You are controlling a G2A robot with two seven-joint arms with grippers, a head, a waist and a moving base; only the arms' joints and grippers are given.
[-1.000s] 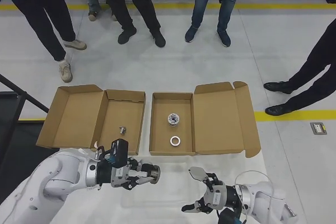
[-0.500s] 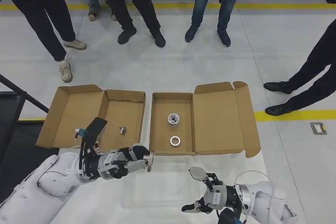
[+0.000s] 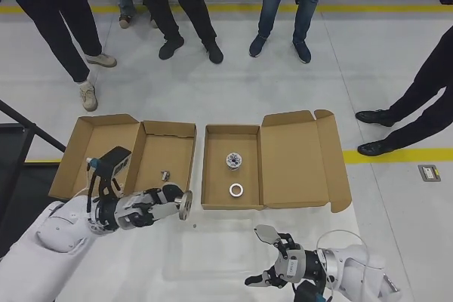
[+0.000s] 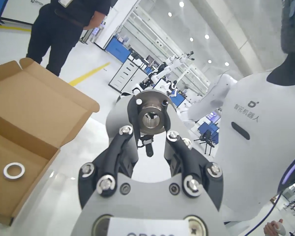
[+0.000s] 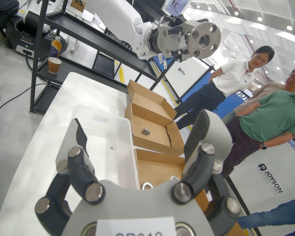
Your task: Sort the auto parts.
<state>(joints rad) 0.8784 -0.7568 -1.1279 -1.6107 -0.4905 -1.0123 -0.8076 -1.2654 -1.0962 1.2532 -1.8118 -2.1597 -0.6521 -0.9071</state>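
- The left hand (image 3: 177,204) is pinched shut on a round metal flange (image 3: 185,205); in the left wrist view the flange (image 4: 151,100) is seen clamped by its hub between the two fingers of the hand (image 4: 148,120).
- The flange is held clear of the bench (image 3: 219,253), turned on edge, at the near corner of the left cardboard box (image 3: 177,155), close to the gap between the two boxes.
- From the right wrist view the flange (image 5: 203,30) is seen face-on, with bolt holes around a centre bore.
- The right hand (image 3: 258,257) is held high over the near part of the bench, its fingers spread wide with nothing between them (image 5: 140,126).
- A small metal part (image 3: 164,175) is seen lying in the left box.
- A metal ring (image 3: 235,189) and a round toothed part (image 3: 235,159) are seen in the right cardboard box (image 3: 215,177), apart from each other.
- A shallow white tray (image 5: 100,124) is set on the bench just before the boxes, with one tiny piece (image 5: 111,148) in it.
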